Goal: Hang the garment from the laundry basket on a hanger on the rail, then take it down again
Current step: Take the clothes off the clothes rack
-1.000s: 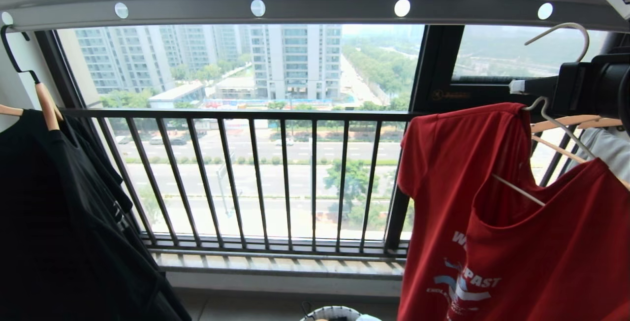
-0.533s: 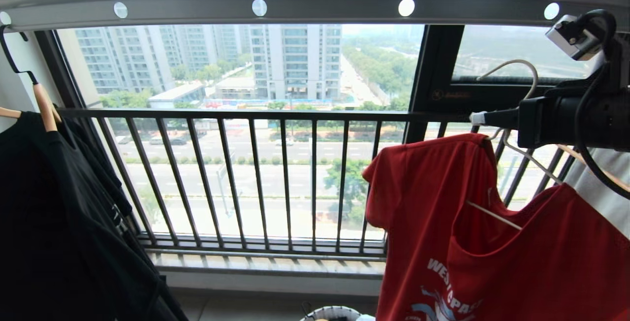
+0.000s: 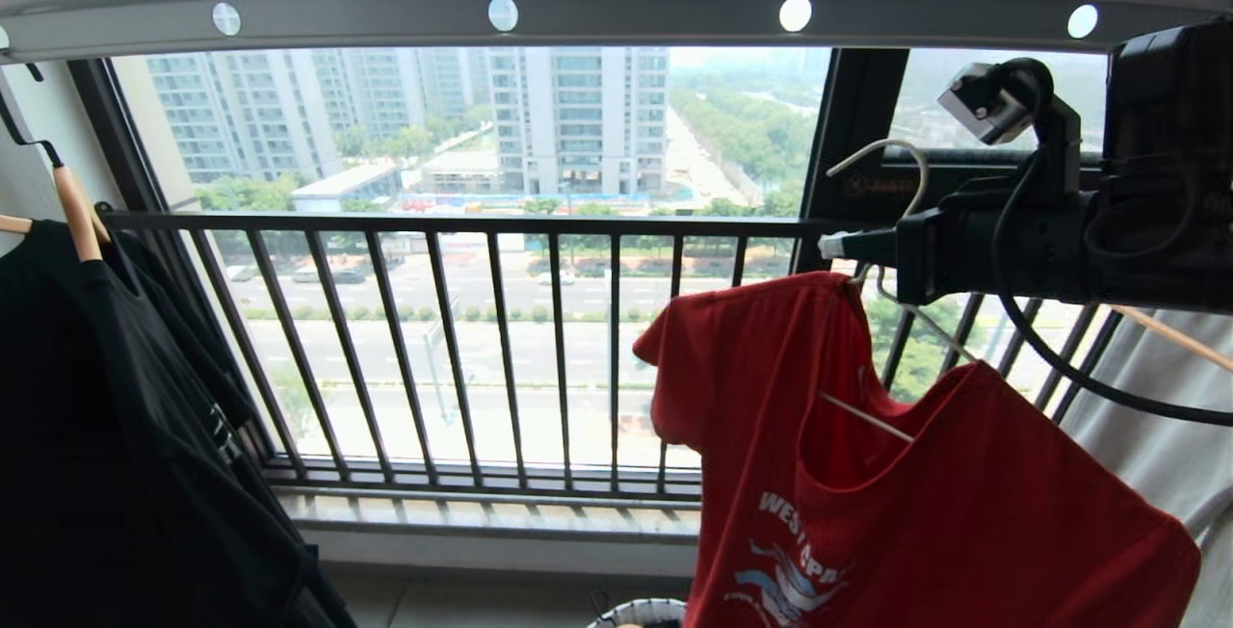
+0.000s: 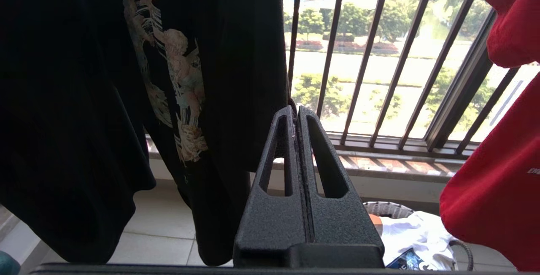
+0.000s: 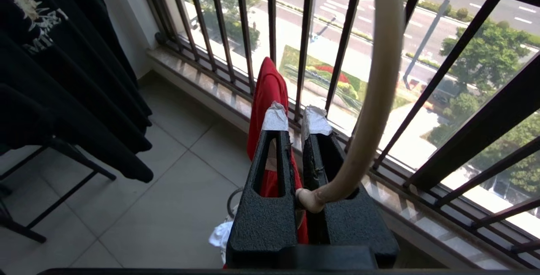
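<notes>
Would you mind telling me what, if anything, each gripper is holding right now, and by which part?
The right gripper is shut on the hanger, gripping its neck just below the hook; the red T-shirt hangs from it. The left gripper is shut and holds nothing.

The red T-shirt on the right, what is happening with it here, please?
The right gripper is shut on the off-white wire hanger and holds it below the grey rail, its hook not on the rail. The red T-shirt hangs from this hanger in front of the window railing. The left gripper is shut and empty, low near the black T-shirt.
</notes>
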Robot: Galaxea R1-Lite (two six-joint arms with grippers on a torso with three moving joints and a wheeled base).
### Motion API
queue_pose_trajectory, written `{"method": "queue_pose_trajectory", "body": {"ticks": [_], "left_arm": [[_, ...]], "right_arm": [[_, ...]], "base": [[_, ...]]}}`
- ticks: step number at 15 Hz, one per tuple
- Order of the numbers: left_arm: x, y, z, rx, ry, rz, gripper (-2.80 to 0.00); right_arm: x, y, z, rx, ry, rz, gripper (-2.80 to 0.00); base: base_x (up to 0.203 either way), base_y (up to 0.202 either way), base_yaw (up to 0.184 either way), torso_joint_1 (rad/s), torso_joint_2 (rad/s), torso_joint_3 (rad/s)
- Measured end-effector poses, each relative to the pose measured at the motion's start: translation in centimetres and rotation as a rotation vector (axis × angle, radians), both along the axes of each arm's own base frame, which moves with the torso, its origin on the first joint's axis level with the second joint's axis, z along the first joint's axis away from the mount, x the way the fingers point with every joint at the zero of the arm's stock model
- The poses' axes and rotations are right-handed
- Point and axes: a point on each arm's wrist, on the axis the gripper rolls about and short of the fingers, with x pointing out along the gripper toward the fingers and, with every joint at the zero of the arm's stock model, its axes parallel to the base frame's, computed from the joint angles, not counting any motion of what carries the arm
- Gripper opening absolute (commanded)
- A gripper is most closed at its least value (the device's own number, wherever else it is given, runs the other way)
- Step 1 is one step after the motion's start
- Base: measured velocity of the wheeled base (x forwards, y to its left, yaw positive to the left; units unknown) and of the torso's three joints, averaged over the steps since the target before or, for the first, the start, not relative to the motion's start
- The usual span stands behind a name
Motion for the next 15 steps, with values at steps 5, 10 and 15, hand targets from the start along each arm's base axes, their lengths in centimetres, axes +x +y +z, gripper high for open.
{"method": "queue_pose_trajectory", "body": {"ticks": [5,10,15], "left_arm": [[0.0,0.0,0.0,0.0,0.0,0.0,-2.8],[0.0,0.0,0.0,0.003,0.0,0.0,-2.8],[-0.3,0.0,1.2,-0.001,-0.032,-0.005,-2.8]], "right_arm": [[1.6,1.4,-1.4,0.007,-0.004,0.024,-2.8],[2.6,3.0,-2.1,-0.002,-0.01,0.044,-2.8],[3.1,3.6,-2.8,-0.01,0.01,0.06,-2.8]], "base": [[0.0,0.0,0.0,0.0,0.0,0.0],[0.0,0.0,0.0,0.0,0.0,0.0],[0.0,0.0,0.0,0.0,0.0,0.0]]}}
